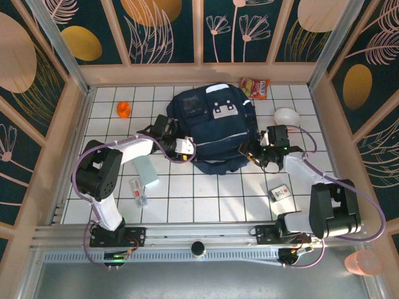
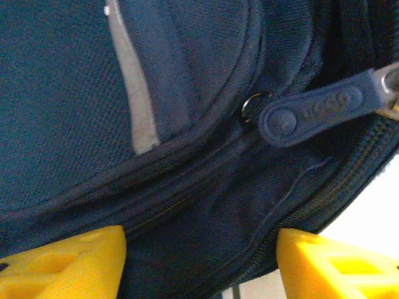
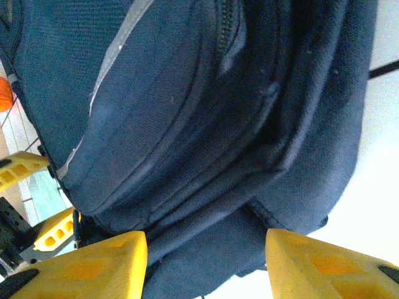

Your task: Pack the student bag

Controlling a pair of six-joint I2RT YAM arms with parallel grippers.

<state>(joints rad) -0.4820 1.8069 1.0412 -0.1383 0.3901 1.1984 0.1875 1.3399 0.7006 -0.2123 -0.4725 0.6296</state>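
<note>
The student bag [image 1: 215, 128], a navy-blue backpack with white trim, lies in the middle of the tiled table. My left gripper [image 1: 186, 149] is at its lower left edge and my right gripper [image 1: 252, 151] at its lower right edge. In the left wrist view the left gripper [image 2: 199, 265] stands open, its yellow fingers [image 2: 68, 261] wide apart around the bag's zipped seam [image 2: 187, 205], below a blue zipper pull [image 2: 312, 112]. Seen from the right wrist, the right gripper [image 3: 206, 268] is open too, a fold of the bag [image 3: 212, 156] lying loosely between its fingers [image 3: 330, 268].
An orange ball [image 1: 123, 109] lies at the back left and a snack packet [image 1: 255, 88] at the back right. A white rounded object [image 1: 286, 116] sits right of the bag. A pale teal box [image 1: 147, 170], a small packet [image 1: 138, 190] and a small card box [image 1: 280, 192] lie in front.
</note>
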